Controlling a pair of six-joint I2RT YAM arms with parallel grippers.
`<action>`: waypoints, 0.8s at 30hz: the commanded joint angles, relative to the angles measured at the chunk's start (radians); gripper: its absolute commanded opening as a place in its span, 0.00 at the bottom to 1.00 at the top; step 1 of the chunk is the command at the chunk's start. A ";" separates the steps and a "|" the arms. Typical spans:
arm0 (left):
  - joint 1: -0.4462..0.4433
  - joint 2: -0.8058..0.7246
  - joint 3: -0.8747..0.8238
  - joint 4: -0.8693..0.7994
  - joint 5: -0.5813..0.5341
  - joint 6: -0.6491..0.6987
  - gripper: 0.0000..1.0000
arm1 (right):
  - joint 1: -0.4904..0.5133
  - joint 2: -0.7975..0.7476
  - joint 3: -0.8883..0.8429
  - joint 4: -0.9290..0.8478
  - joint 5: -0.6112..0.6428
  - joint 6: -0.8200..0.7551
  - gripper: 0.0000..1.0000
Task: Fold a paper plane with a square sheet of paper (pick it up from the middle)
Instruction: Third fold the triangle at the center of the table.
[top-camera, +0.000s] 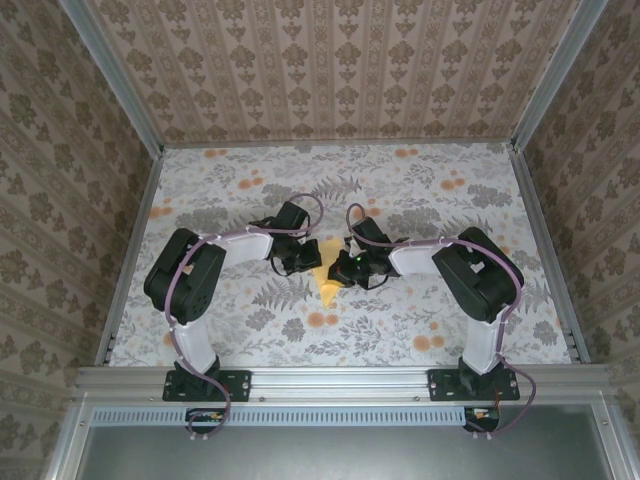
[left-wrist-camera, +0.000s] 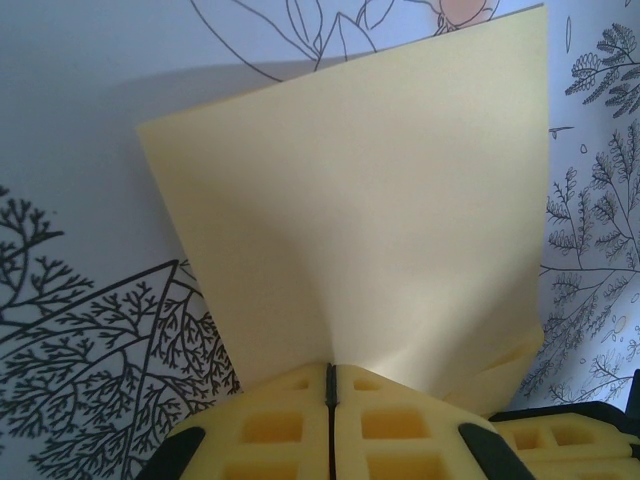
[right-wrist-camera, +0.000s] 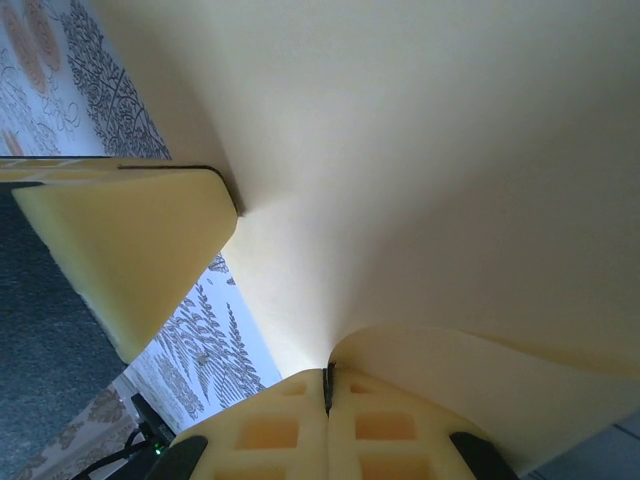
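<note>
No text, label, brand, number or sign could be read; the plain yellow-orange sheet of paper (left-wrist-camera: 380, 200) and the grey floral-print bench (top-camera: 250, 320) carried none.

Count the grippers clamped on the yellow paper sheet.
2. The left gripper pinches the yellow paper sheet from its left side; the right gripper pinches it from the right.

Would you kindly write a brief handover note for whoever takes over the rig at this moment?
Left end effector: shut on the yellow paper sheet, pinching its edge.
Right end effector: shut on the same sheet, from the opposite side.
Sheet: mid-table, between both arms, raised off the floral table.
Done: sheet picked up; a second layer curls near the right pinch.
Left: the creases; no dart shape yet.
</note>
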 joint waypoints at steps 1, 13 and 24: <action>0.000 0.027 0.003 -0.037 -0.006 0.012 0.07 | 0.004 0.024 0.023 0.024 0.004 0.001 0.04; 0.000 0.025 0.000 -0.035 -0.004 0.012 0.08 | 0.004 0.043 0.027 0.013 0.005 -0.006 0.04; 0.015 -0.025 0.002 -0.050 -0.012 0.001 0.11 | 0.004 0.050 0.030 -0.038 0.030 -0.025 0.17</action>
